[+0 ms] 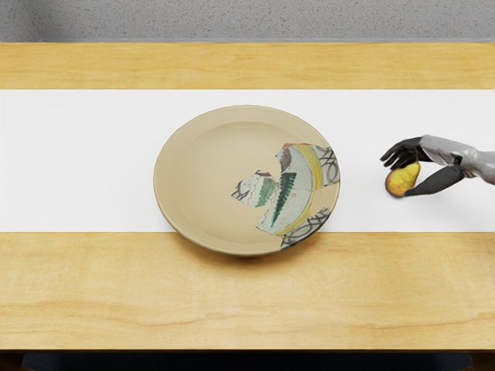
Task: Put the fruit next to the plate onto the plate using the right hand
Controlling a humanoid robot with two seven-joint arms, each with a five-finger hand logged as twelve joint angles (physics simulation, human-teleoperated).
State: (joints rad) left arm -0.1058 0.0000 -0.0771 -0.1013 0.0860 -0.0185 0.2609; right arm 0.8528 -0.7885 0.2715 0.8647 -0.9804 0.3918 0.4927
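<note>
A beige plate with a green and yellow painted patch lies in the middle of the white runner. To its right, apart from the rim, sits a small yellow-orange pear. My right hand comes in from the right edge and is curled around the pear: dark fingers over its top, thumb below and to the right. The pear appears to be at the runner's surface; I cannot tell whether it is lifted. The left arm is out of view.
A white runner crosses the wooden table from left to right. A grey strip runs behind the table's far edge.
</note>
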